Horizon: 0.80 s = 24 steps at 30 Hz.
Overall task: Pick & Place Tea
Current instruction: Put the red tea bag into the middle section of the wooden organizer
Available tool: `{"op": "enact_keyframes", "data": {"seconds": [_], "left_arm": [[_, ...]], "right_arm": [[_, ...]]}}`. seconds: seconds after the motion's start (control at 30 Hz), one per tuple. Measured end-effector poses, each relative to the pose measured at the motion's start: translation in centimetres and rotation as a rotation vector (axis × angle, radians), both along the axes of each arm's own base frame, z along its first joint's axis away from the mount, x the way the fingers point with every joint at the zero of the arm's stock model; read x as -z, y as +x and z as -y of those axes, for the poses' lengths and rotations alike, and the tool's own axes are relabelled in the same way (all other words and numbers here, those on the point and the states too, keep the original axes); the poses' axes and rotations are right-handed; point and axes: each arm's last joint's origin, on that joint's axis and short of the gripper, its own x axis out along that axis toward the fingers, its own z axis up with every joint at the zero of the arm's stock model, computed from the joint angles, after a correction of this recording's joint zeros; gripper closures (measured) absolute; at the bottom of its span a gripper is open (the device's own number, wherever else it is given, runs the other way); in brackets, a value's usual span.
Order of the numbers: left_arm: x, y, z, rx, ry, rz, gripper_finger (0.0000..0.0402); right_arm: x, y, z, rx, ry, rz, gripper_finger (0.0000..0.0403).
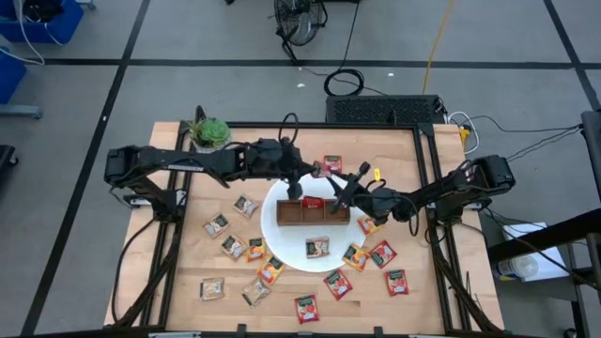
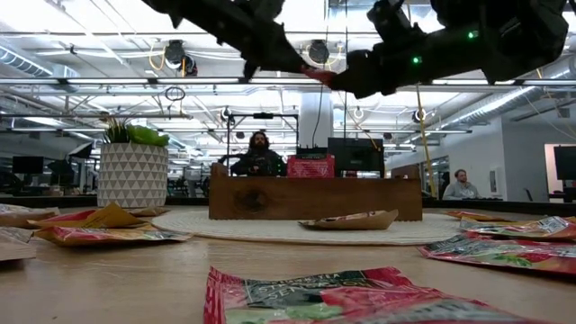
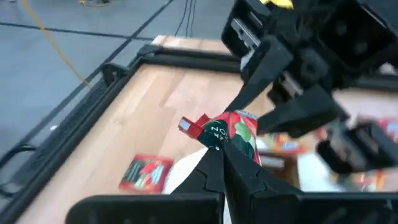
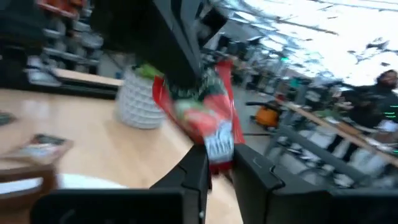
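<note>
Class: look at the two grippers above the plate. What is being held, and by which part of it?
One red tea sachet, held by the left gripper alone: it pinches one edge, right gripper is letting go of the opposite end.

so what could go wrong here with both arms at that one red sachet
The left end effector pinches the flat red tea sachet above the brown wooden tray, and the right is letting go of it. If they pull apart too soon, it could tear. If the right lets go badly, it could drop on the round white plate instead. The arms are close and could collide.
</note>
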Motion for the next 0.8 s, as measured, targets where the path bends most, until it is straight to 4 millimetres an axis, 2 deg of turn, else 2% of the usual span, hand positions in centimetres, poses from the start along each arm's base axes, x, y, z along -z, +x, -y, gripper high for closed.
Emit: {"op": "enact_keyframes", "data": {"seconds": [0.13,0.23,0.37,0.5,0.67,0.8], "left_arm": [[-0.4,-1.0,0.5,-0.088,0.116,-0.077,0.0401],[-0.4,-1.1,1.0,-0.082,0.166,-0.100,0.0401],[-0.5,-1.4,2.2,0.072,0.259,-0.157,0.0401],[0.7,-1.8,4.4,0.283,0.370,-0.296,0.0401],[0.5,-1.8,6.5,0.384,0.359,-0.441,0.0401],[0.5,-0.2,7.9,0.454,0.397,-0.507,0.0401]], "right_arm": [[0.3,-0.1,-0.6,-0.055,0.050,0.022,0.0349],[0.1,-0.1,-1.4,-0.106,0.086,0.059,0.0350],[0.1,-0.2,-2.5,-0.145,0.089,0.065,0.0351],[-1.2,-0.8,-2.9,-0.170,0.122,0.122,0.0351],[-3.4,-2.0,-2.3,-0.220,0.159,0.142,0.0351],[-4.5,-2.7,-1.2,-0.307,0.222,0.151,0.0351]]}}
